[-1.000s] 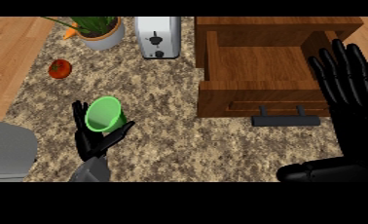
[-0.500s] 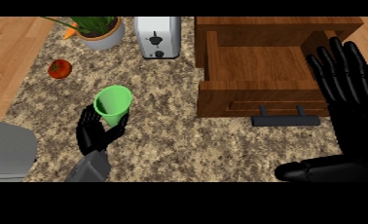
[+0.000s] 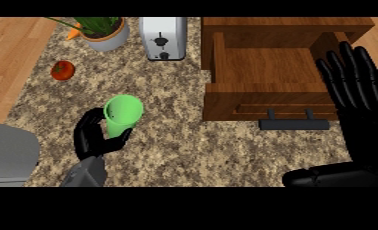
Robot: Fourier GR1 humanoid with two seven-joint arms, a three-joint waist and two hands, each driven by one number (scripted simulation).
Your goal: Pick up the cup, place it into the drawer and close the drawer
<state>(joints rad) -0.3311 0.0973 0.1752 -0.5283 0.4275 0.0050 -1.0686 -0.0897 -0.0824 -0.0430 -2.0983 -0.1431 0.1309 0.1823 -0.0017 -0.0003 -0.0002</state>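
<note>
Granite counter [image 3: 184,139]: left hand [image 3: 94,138] fingers curled round green cup [image 3: 122,113], left of open wooden drawer [image 3: 269,76]; right hand [image 3: 353,86] resting with fingers straight at right edge.

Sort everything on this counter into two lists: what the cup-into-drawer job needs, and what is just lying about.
Needed for the job:
green cup, held by the left robot hand
open wooden drawer
drawer handle

Just lying about:
potted plant
toaster
tomato
grey appliance at the left edge
</note>
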